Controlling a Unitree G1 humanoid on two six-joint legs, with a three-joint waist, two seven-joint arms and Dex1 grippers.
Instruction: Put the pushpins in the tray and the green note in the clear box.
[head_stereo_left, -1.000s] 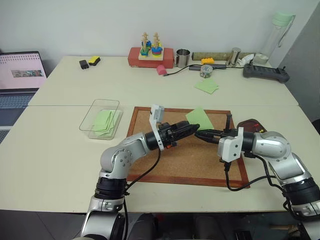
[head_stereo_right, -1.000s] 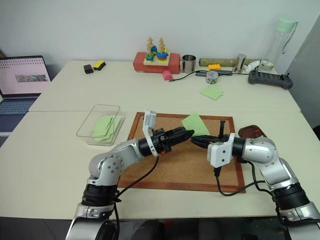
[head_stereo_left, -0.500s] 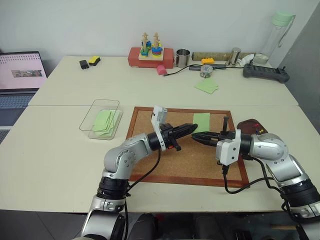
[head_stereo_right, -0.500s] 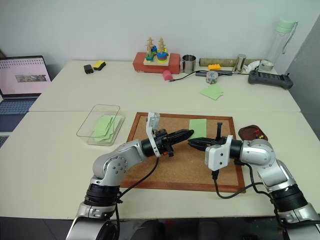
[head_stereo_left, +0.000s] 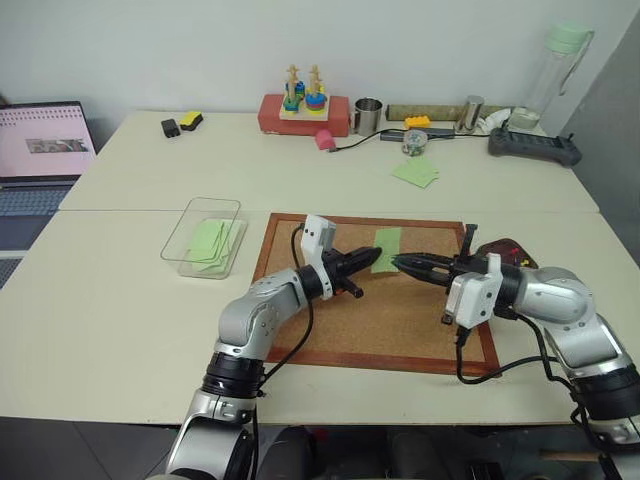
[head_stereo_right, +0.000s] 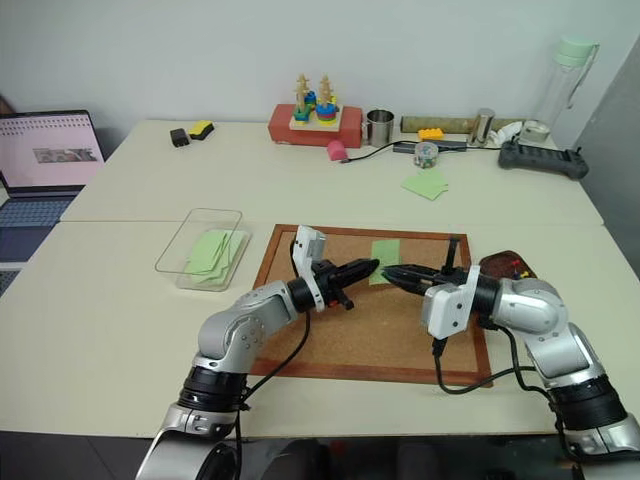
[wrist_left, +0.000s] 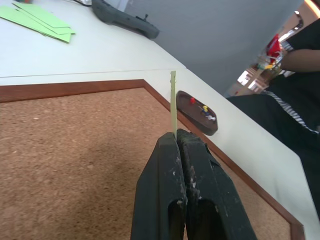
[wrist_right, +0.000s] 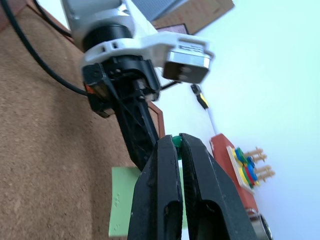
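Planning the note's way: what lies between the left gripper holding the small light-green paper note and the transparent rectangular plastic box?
In the left eye view: bare cork of the wood-framed corkboard, then a bare strip of cream table.

A: What do the robot's arms look like?
B: Rounded silver-grey shells with black joints. A white block sits at each wrist, and a black cable loops from it.
A: And each claw?
B: The left claw (head_stereo_left: 368, 258) and right claw (head_stereo_left: 404, 264) each have two long black tapering fingers (wrist_left: 192, 190), scuffed with pale specks.
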